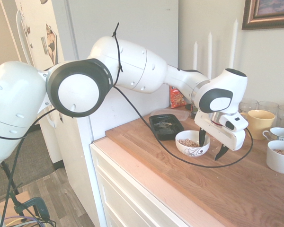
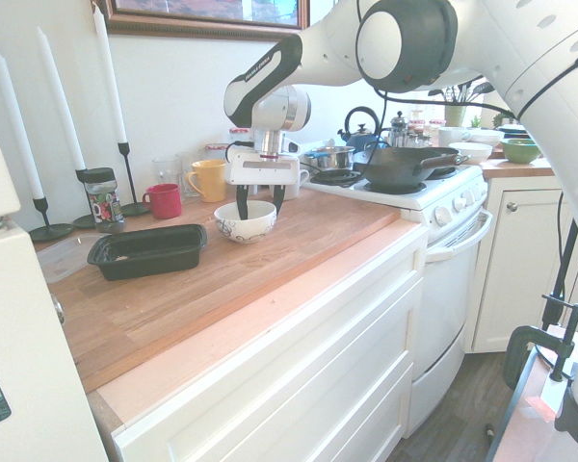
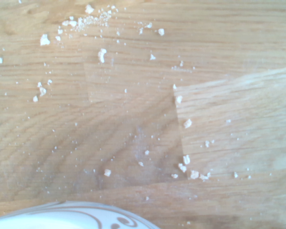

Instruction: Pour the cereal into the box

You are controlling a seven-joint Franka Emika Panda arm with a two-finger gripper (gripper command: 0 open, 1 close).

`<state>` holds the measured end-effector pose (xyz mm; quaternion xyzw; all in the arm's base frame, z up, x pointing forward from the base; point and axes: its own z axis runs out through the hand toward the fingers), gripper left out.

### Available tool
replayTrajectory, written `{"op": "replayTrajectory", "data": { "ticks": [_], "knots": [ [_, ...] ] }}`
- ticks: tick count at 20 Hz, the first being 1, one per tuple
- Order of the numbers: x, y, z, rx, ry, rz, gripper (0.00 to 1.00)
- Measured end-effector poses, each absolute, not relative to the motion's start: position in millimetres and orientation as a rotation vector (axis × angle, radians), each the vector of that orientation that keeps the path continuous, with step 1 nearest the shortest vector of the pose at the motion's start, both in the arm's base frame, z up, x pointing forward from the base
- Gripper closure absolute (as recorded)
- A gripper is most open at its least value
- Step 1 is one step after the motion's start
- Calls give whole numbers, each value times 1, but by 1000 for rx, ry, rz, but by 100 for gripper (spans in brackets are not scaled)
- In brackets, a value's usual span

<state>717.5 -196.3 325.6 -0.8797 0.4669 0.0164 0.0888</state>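
Observation:
The cereal (image 1: pixel 188 142) is a small tan heap inside a white swirl-patterned bowl (image 1: pixel 192 144) on the wooden counter. The box (image 1: pixel 166 126), a shallow black tray, lies just beyond the bowl, toward the fridge; from the other side the box (image 2: pixel 146 250) is left of the bowl (image 2: pixel 245 222). My gripper (image 1: pixel 212 144) hangs open at the bowl's side away from the box. One finger is over the rim and the other outside it. It holds nothing. My gripper (image 2: pixel 260 202) shows spread across the bowl's rim. The wrist view shows only the bowl's rim (image 3: pixel 76 217).
A yellow mug (image 1: pixel 259 122) and white cups (image 1: pixel 280 158) stand right of the bowl. A red mug (image 2: pixel 164 200), candlesticks and a jar line the wall. A snack packet (image 1: pixel 177 98) stands behind the box. Crumbs (image 3: pixel 183 162) dot the counter. A stove with a pan (image 2: pixel 395 166) adjoins.

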Motion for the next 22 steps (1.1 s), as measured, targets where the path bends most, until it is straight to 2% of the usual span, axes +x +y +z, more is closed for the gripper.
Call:
{"op": "replayTrajectory", "data": {
  "ticks": [22],
  "knots": [
    [716,-199,343,-2617,1366,22,100]
  ]
}}
